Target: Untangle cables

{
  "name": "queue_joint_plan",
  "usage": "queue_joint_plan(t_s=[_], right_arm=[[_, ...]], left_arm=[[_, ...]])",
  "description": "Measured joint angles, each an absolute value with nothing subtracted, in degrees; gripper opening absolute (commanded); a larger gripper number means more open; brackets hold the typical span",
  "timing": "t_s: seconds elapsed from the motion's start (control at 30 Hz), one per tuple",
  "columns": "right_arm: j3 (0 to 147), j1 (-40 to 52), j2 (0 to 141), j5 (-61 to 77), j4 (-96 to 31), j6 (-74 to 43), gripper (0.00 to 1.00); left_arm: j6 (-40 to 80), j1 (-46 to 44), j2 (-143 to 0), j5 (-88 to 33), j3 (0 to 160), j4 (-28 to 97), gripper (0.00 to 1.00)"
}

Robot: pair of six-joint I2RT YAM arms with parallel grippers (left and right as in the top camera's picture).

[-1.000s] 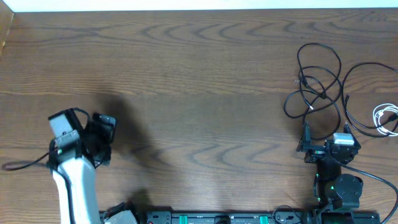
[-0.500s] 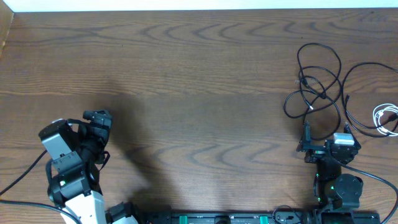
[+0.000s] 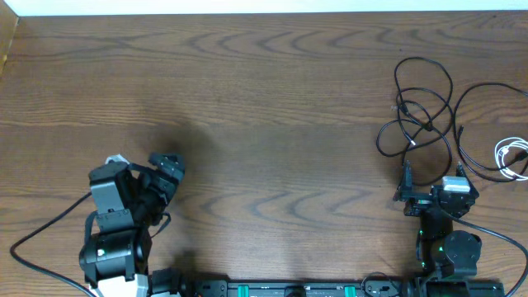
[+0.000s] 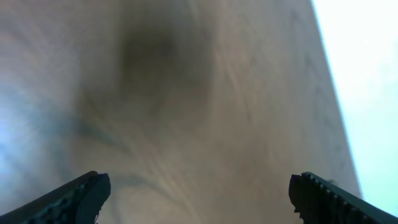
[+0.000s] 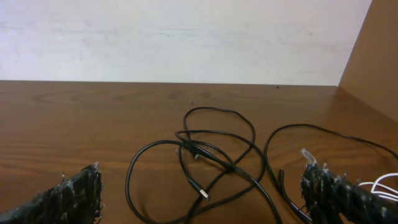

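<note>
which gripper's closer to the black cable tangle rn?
Right. In the overhead view the right gripper sits just below the black cable tangle; the left gripper is far off at the opposite, lower-left side.

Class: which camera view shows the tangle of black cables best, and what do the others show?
The overhead view: the black cables show nearly whole, loops spread out from above. The right wrist view is closer but low, its bottom edge cutting the near loops. The left wrist view shows only blurred table.
</note>
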State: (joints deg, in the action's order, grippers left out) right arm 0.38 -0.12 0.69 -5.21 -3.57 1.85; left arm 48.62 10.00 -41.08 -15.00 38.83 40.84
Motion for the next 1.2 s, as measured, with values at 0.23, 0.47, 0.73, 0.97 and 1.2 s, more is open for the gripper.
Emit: queue_joint_plan(t_s=[0.23,0.47,0.73,0.97,1.2], right_arm=[[0.4,-0.1,0.7,-5.2,-3.6,1.8,0.99],[0.4,-0.1,0.7,-5.2,-3.6,1.8,0.99],[0.4,-0.1,0.7,-5.3,-3.6,1.8,0.99],[0.4,-0.1,0.7,-5.4,-3.6,1.8,0.99],[0.4,-0.1,0.7,-5.4,-3.6,1.8,0.99]], left_arm=[[48.6,8.0,-40.5,-11.3,32.9,44.2,0.98],[48.6,7.9,-39.5,-8.6,23.0,36.5,0.98],[48.6,7.4,-36.9,-8.2,14.3,24.3,0.98],[48.6,7.4,-34.1,-8.2,7.6,15.3,0.98],[48.6,7.3,-30.0,-8.7,3.7,4.5,0.98]])
